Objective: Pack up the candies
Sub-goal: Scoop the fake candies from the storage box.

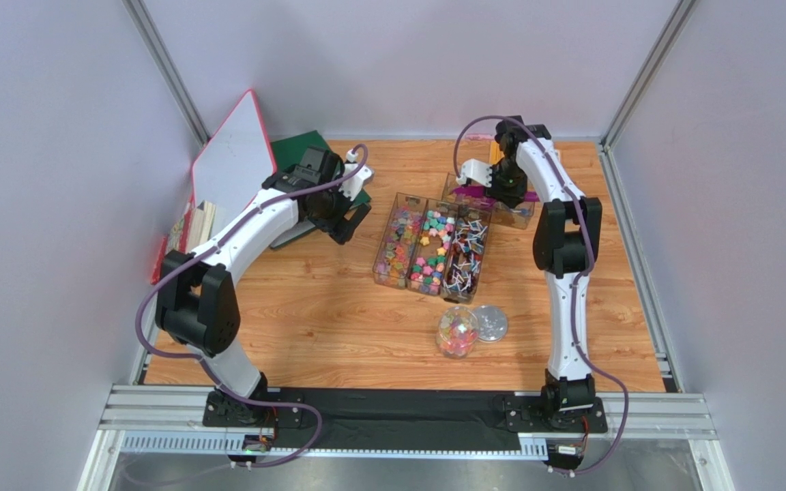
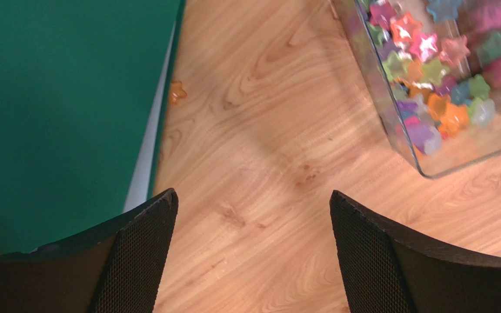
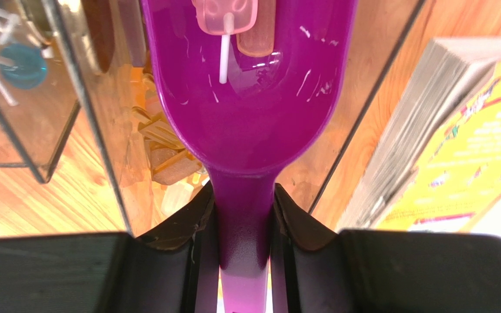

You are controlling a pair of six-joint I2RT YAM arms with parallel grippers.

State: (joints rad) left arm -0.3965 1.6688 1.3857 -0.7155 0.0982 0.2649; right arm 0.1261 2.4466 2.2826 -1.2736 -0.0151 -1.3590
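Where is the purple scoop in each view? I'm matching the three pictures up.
Top external: purple scoop far side, right of centre, above the rear clear tray.
Left wrist: not in it.
Right wrist: fills the centre, handle clamped in the right gripper, a pink lollipop in its bowl.
Shared landmark: the wooden tabletop, in all three.

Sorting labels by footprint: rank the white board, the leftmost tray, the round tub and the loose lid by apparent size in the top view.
1. white board, though it stands tilted, so its true size is unsure.
2. leftmost tray.
3. round tub and lid: nearly alike, not ranked.
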